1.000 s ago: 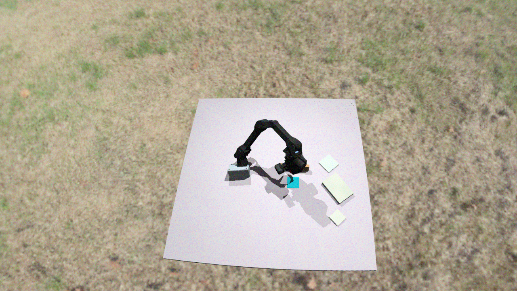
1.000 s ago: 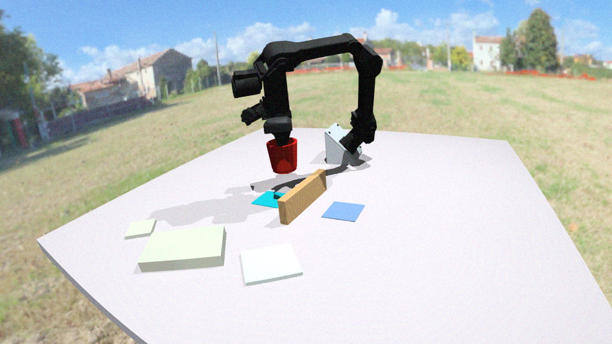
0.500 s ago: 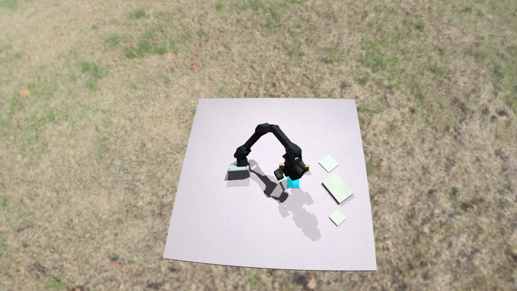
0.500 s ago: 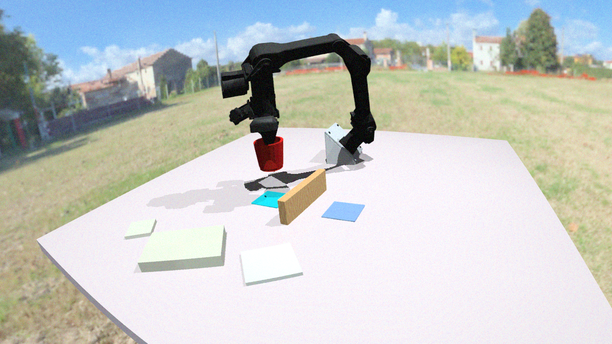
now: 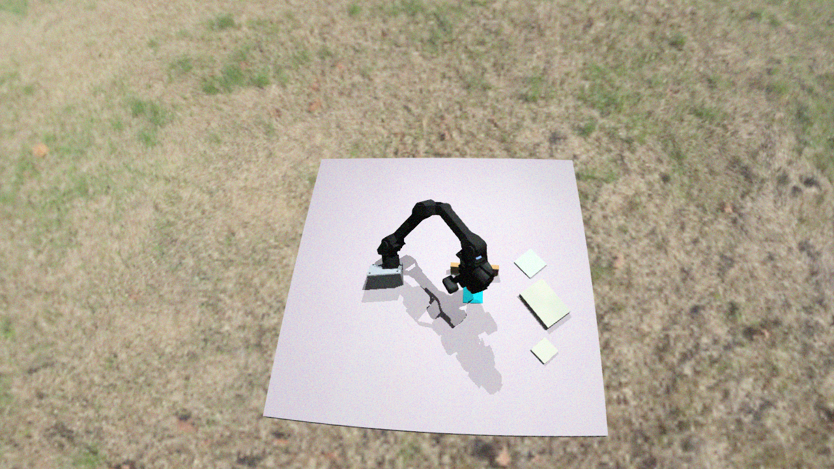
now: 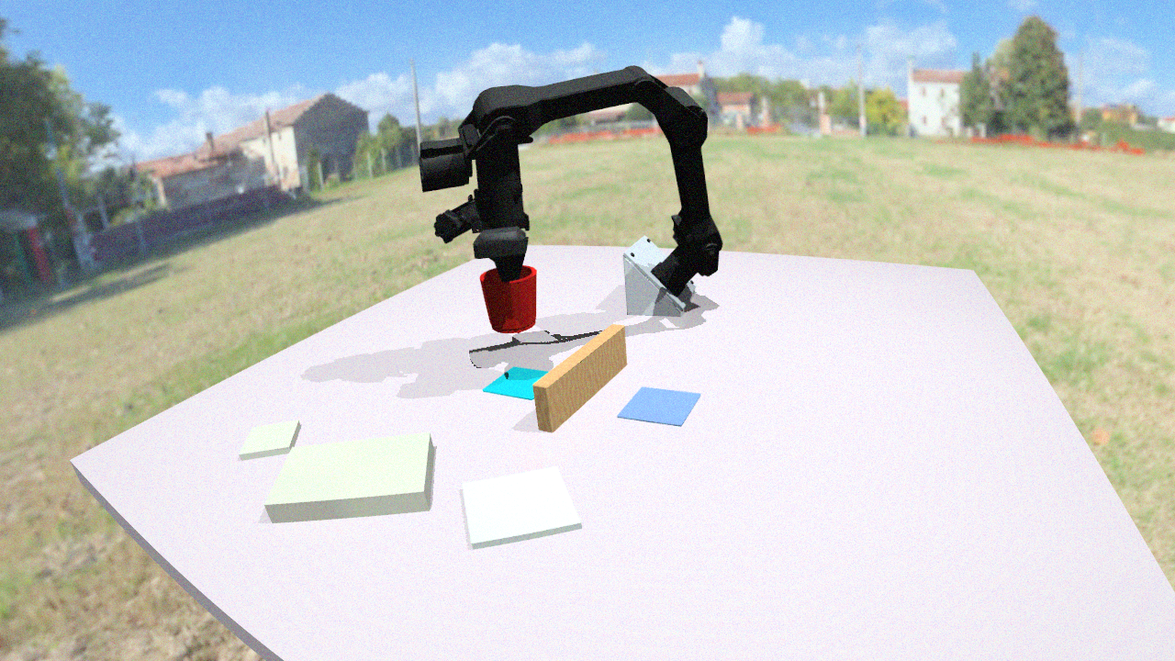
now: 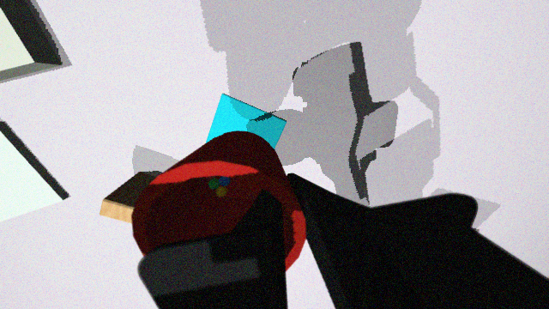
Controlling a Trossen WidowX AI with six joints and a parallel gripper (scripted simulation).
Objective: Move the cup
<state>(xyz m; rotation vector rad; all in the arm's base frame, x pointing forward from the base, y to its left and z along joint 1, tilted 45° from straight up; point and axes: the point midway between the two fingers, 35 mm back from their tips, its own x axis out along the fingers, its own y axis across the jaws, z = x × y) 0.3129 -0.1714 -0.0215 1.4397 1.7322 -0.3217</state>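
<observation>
Gripper (image 6: 510, 271) pinches the red cup's (image 6: 509, 298) rim, holding it upright in the air with marbles (image 7: 219, 186) inside, left of the wooden block (image 6: 579, 376); lowering onto the cyan pad (image 6: 516, 383) and release remain.

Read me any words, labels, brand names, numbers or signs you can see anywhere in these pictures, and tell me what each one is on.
None can be read: the red cup, the cyan pad, the blue pad, the wooden block and the end effector gripping the cup all show plain, unmarked surfaces.
</observation>
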